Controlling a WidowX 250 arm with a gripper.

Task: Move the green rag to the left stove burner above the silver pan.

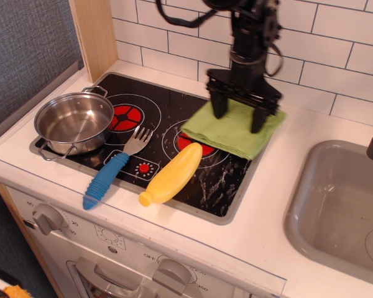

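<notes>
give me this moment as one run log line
phase: dragging rag | gripper: open, fingers astride green rag | rag: on right side of stove, not on left burner | pan: front left

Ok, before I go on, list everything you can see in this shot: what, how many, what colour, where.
Rag: 1, green, right side of the stove, partly over the right burner.
Pan: 1, silver, front-left corner of the stove.
Left burner: 1, red, just right of the pan, uncovered.
Fork: 1, blue handle, front of the stove.
Banana toy: 1, yellow, front centre of the stove.
Stove: 1, black glass, in the counter.
Sink: 1, grey, far right.
Knobs: grey, front panel below.
Gripper: 1, black, open, fingers spread over the rag.
</notes>
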